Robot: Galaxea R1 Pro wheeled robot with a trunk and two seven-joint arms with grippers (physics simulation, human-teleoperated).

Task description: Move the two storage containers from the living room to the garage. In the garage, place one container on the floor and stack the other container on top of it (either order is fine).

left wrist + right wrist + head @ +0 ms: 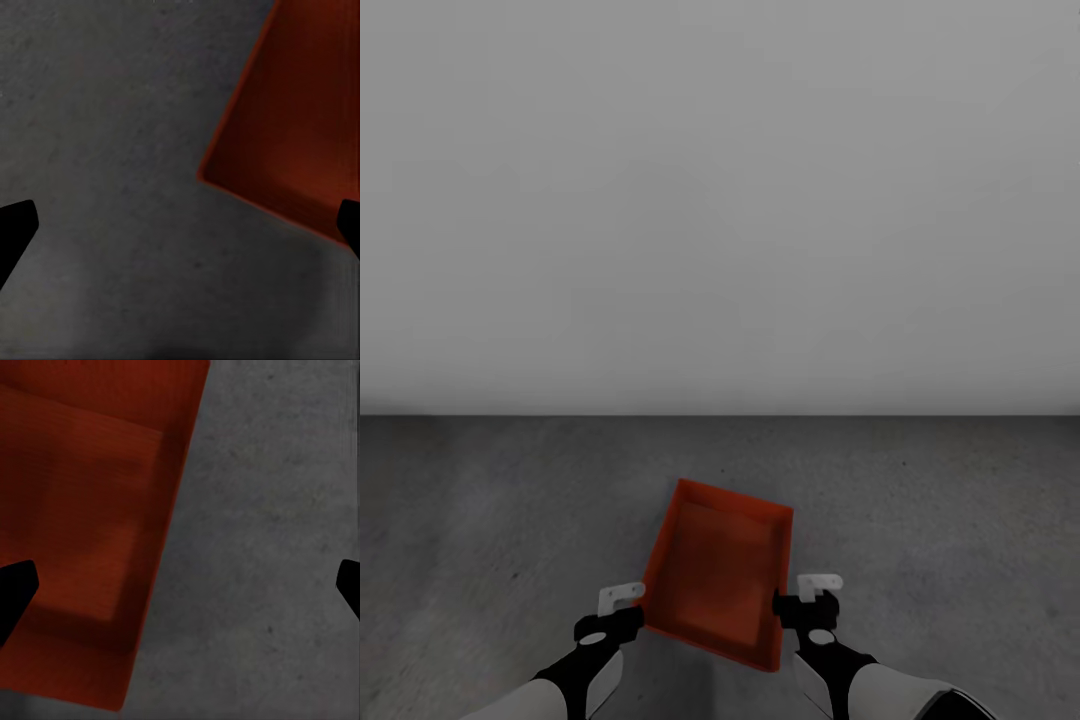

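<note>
**One bin on the garage floor, both grippers wide around its edges**

The grey wall (720,200) rises behind the concrete floor (510,500), so this looks like the garage. One orange-red bin (718,572) lies on the floor, turned at an angle, between the two grippers.

The left gripper (622,606) is just beside the bin's left wall, the right gripper (807,597) just beside its right wall. In each wrist view the fingers stand wide apart: one dark fingertip (349,225) of the left gripper is over the bin's rim, and one (16,585) of the right is over the bin's inside, the other tip of each over bare concrete. Neither holds anything.

Likely risk: the thin wall could be nudged, skewing the bin further and spoiling later stacking.

The bin is empty.
</note>
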